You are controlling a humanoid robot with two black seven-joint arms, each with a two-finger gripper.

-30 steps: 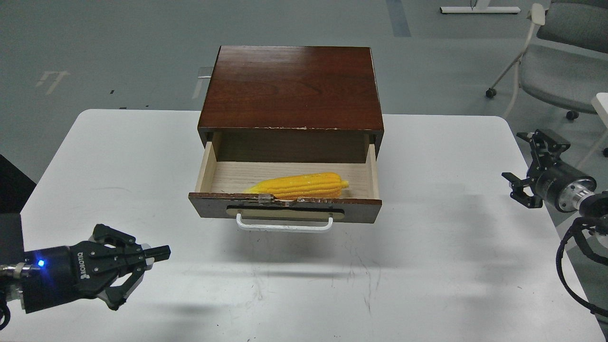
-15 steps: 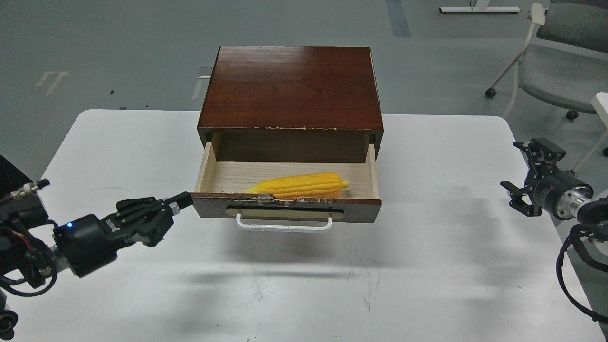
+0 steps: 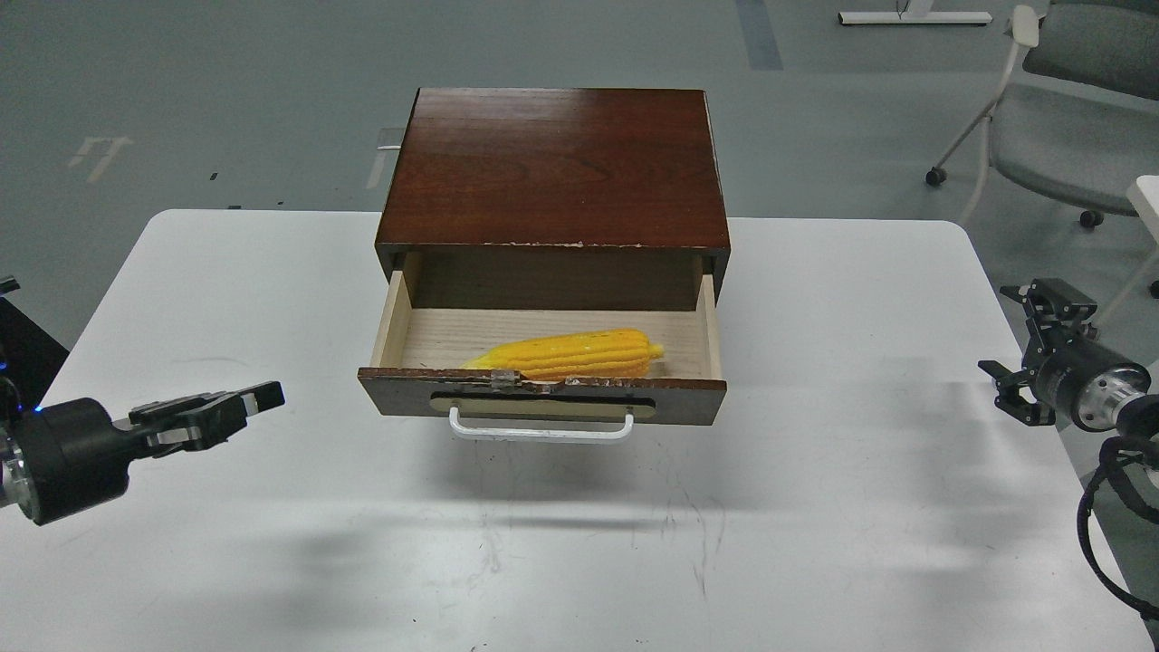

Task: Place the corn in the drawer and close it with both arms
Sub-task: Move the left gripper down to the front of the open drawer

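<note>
The drawer [image 3: 670,405] stands pulled open from the dark brown cabinet [image 3: 554,167] in the middle of the white table [image 3: 815,507]. The yellow corn [image 3: 570,355] lies on the pale drawer floor, just behind the chipped front panel, tapered end to the left. The white handle [image 3: 541,431] faces me. My left gripper [image 3: 264,397] is shut and empty, hovering left of the drawer's front left corner, apart from it. My right gripper [image 3: 1021,342] is open and empty near the table's right edge, well right of the drawer.
A grey office chair [image 3: 1059,136] stands on the floor at the back right. The cabinet fills the table's back middle. The right arm's black cable [image 3: 1091,534] loops at the table's right edge.
My left gripper first reached up to the drawer's front left corner, then drew back left, away from it. My right gripper drifted slightly right and down. The drawer and corn stayed put.
</note>
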